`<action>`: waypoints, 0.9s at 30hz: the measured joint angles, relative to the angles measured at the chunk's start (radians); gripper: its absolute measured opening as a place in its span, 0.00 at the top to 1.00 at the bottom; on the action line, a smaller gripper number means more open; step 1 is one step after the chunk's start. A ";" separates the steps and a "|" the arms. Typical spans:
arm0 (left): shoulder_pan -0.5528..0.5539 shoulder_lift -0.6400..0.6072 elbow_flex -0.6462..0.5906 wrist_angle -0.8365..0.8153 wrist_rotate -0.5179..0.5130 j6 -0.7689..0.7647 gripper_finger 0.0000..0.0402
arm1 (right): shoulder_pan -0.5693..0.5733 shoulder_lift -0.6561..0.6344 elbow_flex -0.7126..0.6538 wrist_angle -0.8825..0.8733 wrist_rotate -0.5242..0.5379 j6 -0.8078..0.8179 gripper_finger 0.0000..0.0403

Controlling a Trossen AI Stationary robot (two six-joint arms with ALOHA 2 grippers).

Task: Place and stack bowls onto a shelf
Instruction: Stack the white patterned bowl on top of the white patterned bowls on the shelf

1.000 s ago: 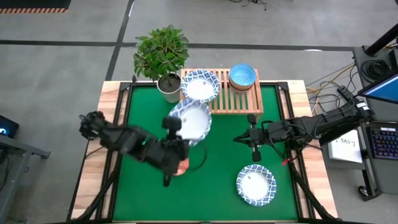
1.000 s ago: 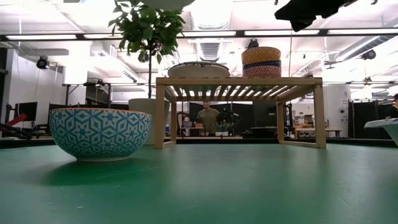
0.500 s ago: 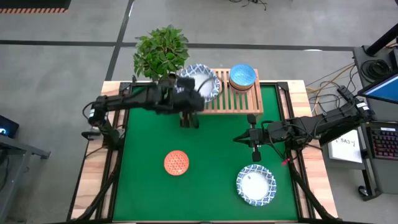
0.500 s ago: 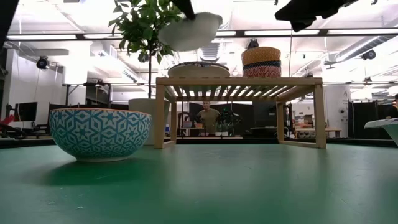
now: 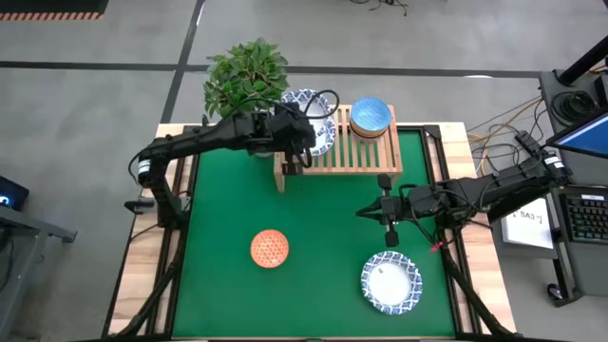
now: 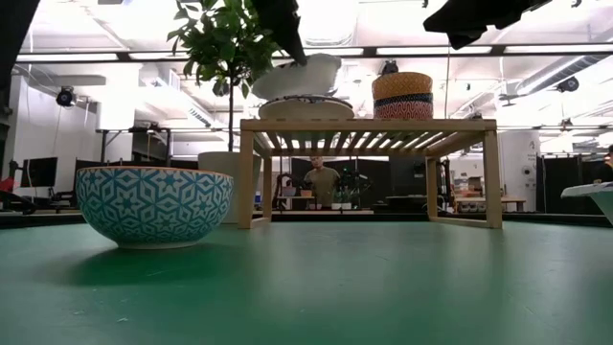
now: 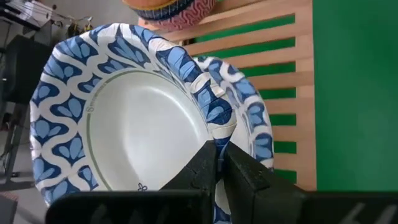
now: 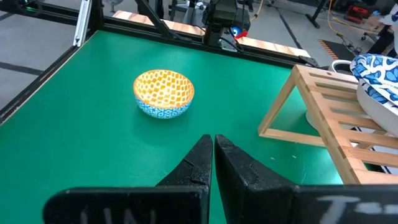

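Note:
My left gripper [image 5: 302, 142] is over the left end of the light-wood shelf [image 5: 366, 152], shut on a wide white bowl with a blue patterned rim [image 5: 310, 116]. Another such bowl [image 6: 306, 107] sits on the shelf slats right under it. A stack of smaller bowls [image 5: 370, 116] stands on the shelf's right half. The orange-red bowl [image 5: 270, 248] and a third white bowl [image 5: 390, 281] rest on the green mat. My right gripper [image 5: 364, 211] hovers shut over the mat, right of centre, touching nothing. My left gripper pinches the white bowl's rim [image 7: 214, 124], on the side nearest the table's near edge, one finger [image 7: 202, 163] inside the bowl and the other outside. The fingers slant down from the near-left side. The bowl is lifted and tilted [image 6: 302, 77], close above the bowl on the shelf.
A potted plant [image 5: 245, 76] in a white pot stands at the shelf's left end, beside my left arm. The mat between the shelf and the two loose bowls is bare. Wooden table edges flank the mat. A person [image 6: 320, 182] shows far off in the room.
My left gripper has carried the white bowl from above the mat's middle toward the far edge, over the shelf's left end. In the last half second it has lowered the bowl to just above the bowl on the shelf. The orange-red bowl, once under the arm, now lies uncovered.

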 joint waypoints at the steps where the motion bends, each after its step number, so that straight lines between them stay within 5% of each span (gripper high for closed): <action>1: 0.001 0.000 -0.004 0.010 0.002 0.000 0.98 | 0.000 0.000 0.000 0.000 0.000 -0.005 0.98; 27: 0.001 0.000 -0.014 0.045 -0.072 0.010 0.76 | 0.000 0.000 0.000 -0.003 0.000 -0.022 0.98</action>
